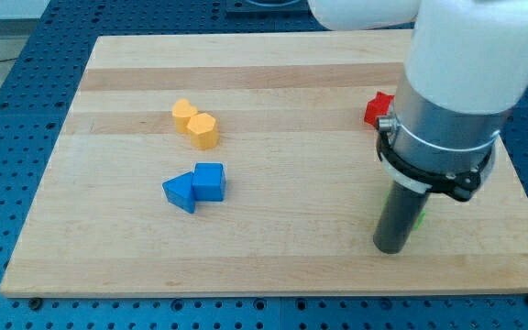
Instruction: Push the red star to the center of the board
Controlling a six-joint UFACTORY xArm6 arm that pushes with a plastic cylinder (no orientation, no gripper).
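red star [377, 109]: near counter [273, 247] right edge, half hidden | my tip [392, 247]: toward bottom-right corner, apart | no claw, nothing grasped | advice: circle to its right side, push left steadily.

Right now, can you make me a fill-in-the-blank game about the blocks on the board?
1. The two blocks touching near the view's top left are ____.
2. The blue cube touches a blue ____.
3. The red star is partly hidden by the ____.
4. My tip is at the view's ____ of the blue blocks.

Missing words: yellow; triangle; arm; right.
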